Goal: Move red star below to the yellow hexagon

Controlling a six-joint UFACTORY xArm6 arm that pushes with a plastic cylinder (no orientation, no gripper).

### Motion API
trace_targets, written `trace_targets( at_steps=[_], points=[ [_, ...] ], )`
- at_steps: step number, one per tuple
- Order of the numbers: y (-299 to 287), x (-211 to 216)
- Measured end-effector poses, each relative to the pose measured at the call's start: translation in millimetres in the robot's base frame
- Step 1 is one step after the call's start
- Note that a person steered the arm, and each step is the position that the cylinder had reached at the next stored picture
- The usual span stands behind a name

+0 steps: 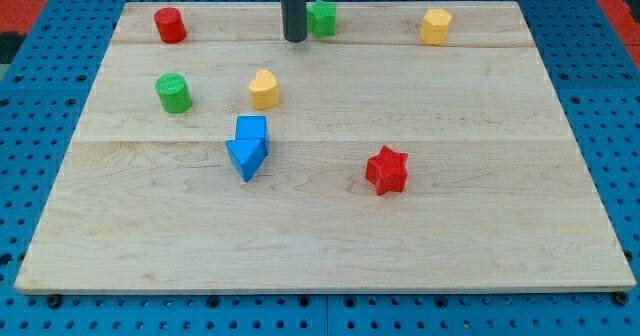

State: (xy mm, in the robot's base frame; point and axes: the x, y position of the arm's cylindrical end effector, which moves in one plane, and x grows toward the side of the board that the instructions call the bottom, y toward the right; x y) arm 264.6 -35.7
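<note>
Red star, five-pointed, flat on bare wood, far from my jawless tip

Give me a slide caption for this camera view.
My tip rests beside the green block at the view's top, far from the red star block and yellow hexagon block.

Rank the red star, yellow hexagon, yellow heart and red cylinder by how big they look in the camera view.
1. red star, largest, though nearest the view's bottom.
2-4. yellow heart, red cylinder, yellow hexagon: too alike to rank.
My tip touches none of them.
</note>
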Motion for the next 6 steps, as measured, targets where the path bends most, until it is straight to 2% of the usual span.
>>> trace_targets(
  at_steps=[1,2,3,5,6],
  points=[
    [-0.3,33.1],
    [59.9,74.3],
    [65.2,110.8],
    [12.9,204.6],
    [54.8,228.7]
  ],
)
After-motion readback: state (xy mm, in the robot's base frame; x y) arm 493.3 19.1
